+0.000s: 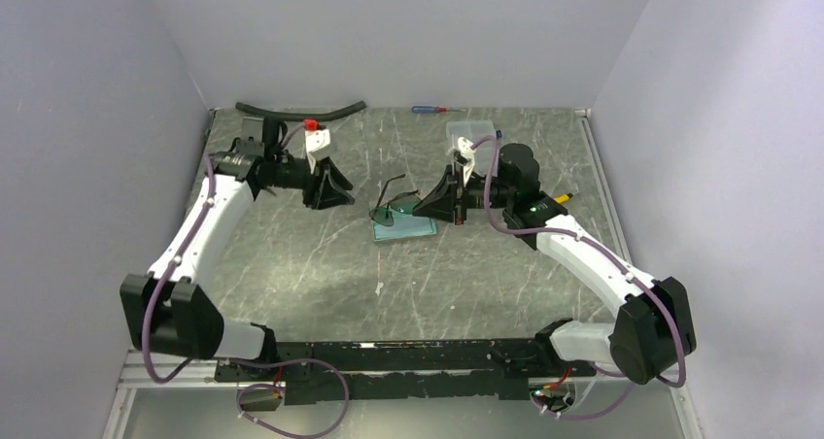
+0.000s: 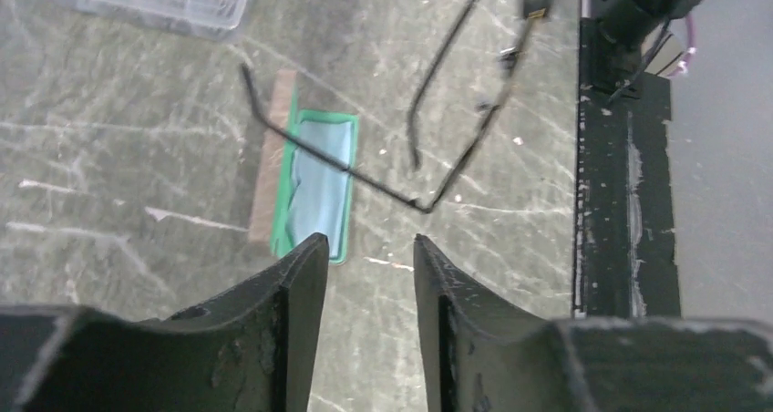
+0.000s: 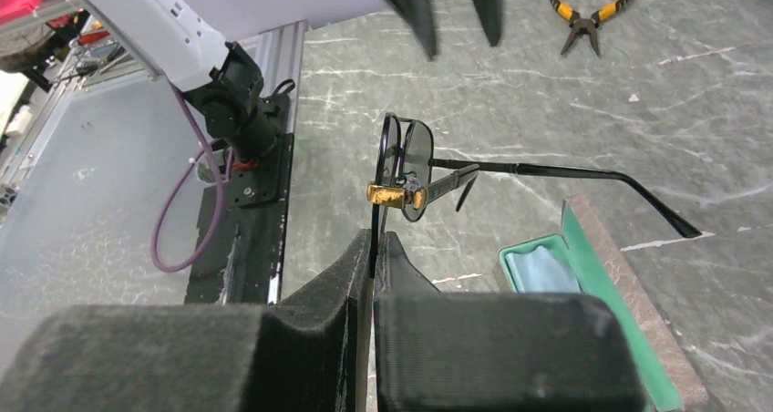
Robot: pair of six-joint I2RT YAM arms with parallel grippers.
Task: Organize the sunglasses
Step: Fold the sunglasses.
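Note:
The sunglasses (image 1: pixel 387 213) are thin, dark and wire-framed, and they hang well above the table at its middle. My right gripper (image 1: pixel 434 203) is shut on their frame. In the right wrist view the frame edge is pinched between the pads at the gripper (image 3: pixel 374 241). Beyond the pads I see a greyish lens of the sunglasses (image 3: pixel 415 157), and one arm reaches right over the case. My left gripper (image 1: pixel 328 185) stands open to the left of them, holding nothing. From the left gripper (image 2: pixel 366 248) the sunglasses (image 2: pixel 365 177) show ahead, clear of its fingers.
An open brown case (image 1: pixel 413 229) with teal lining lies under the glasses; its rim also shows as case (image 2: pixel 269 157) and case (image 3: pixel 629 284). Yellow-handled pliers (image 3: pixel 588 11) lie beyond. A clear plastic box (image 1: pixel 471 133), a screwdriver (image 1: pixel 428 110) and a black hose (image 1: pixel 301 114) sit at the back.

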